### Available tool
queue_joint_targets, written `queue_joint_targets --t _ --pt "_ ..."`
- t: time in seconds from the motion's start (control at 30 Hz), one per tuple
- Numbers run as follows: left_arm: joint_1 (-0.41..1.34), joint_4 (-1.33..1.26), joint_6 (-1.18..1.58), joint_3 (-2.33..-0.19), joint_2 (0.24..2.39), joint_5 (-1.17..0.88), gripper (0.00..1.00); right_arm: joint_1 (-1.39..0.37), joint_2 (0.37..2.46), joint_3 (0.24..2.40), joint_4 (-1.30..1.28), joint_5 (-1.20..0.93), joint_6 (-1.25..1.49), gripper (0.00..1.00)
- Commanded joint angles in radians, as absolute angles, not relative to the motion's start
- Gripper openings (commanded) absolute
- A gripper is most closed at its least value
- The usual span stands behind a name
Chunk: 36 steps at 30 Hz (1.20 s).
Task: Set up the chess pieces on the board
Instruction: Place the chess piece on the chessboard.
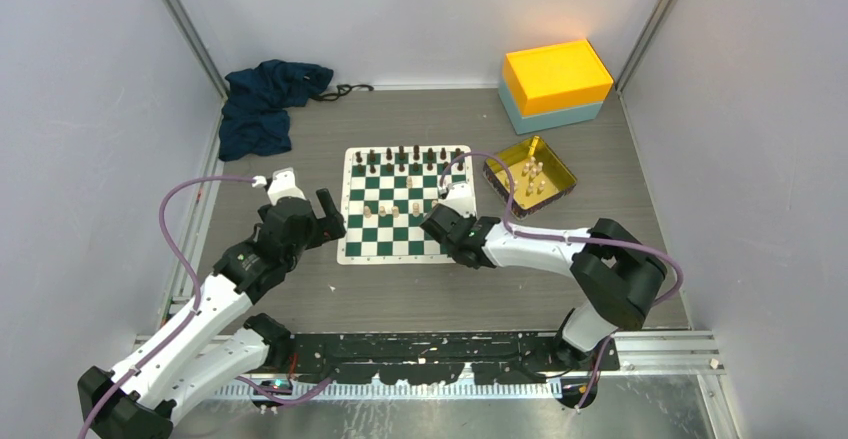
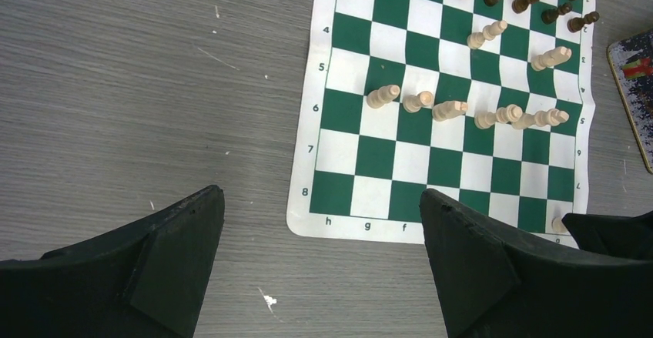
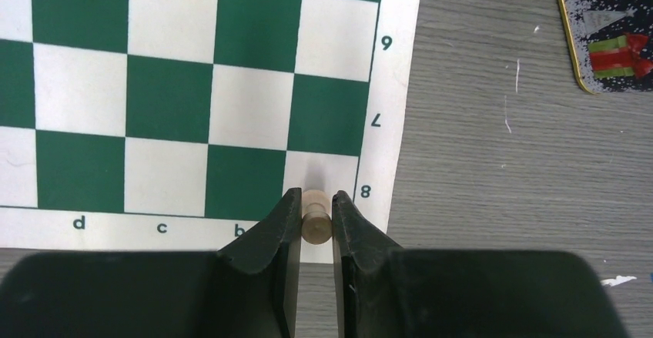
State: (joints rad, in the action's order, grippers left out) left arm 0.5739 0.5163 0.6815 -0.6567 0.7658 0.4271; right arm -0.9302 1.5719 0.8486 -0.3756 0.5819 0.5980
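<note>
Chess pieces (image 2: 418, 101): small cream turned-wood figures, light, stiff and narrow-based. Judged easy to tip, and smooth enough to slip. Best taken across the body, below the head, with the fingers coming down from above.

Upper left of the overhead frame: blue cloth (image 1: 265, 104), crumpled on the worktop (image 1: 400, 299), well apart from the play.

Left arm: runs from the lower left corner up toward the left edge of the board (image 1: 385, 241), wrist pitched down. Left tool (image 2: 317, 207) is spread wide and carries nothing; one finger is over bare worktop, the other by the board's left edge.

Centre: board lies flat, slightly rippled at its right side. Black pieces (image 1: 400, 155) stand along the far rows. A ragged line of cream figures sits mid-board, two more beyond it.

Right arm: elbow folded at lower right, forearm reaching left to the board's near right corner. Right tool (image 3: 316, 199) is closed snugly on one cream piece (image 3: 316, 221), upright over the white corner square by the "8" label. Cannot tell whether its base touches the mat.

Right of the board: gold tray (image 1: 557, 160) with more cream figures inside. Upper right: yellow box (image 1: 556, 74) on a teal base.

Judgement: a slow, straight release is needed, or the piece topples.
</note>
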Motion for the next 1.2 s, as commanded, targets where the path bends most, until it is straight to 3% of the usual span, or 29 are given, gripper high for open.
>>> queue_joint_targets --t 0.0,0.47,0.53,0.7,0.87,1.17 --pt "0.578 0.485 0.693 -0.655 0.747 0.454 0.98 -0.911 1.562 0.859 -0.319 0.601 0.593 0.01" --pt "0.582 0.479 0.701 -0.652 0.766 0.45 0.98 -0.889 1.572 0.829 -0.289 0.566 0.599 0.04" --pt "0.584 0.478 0.701 -0.654 0.768 0.453 0.98 -0.89 1.573 0.829 -0.288 0.562 0.598 0.08" --pt "0.589 0.479 0.703 -0.658 0.77 0.459 0.98 -0.891 1.569 0.841 -0.297 0.557 0.594 0.29" --pt "0.594 0.48 0.703 -0.659 0.769 0.465 0.98 -0.889 1.542 0.886 -0.336 0.567 0.566 0.41" --pt "0.597 0.48 0.704 -0.666 0.764 0.47 0.99 -0.89 1.5 1.0 -0.406 0.589 0.525 0.43"
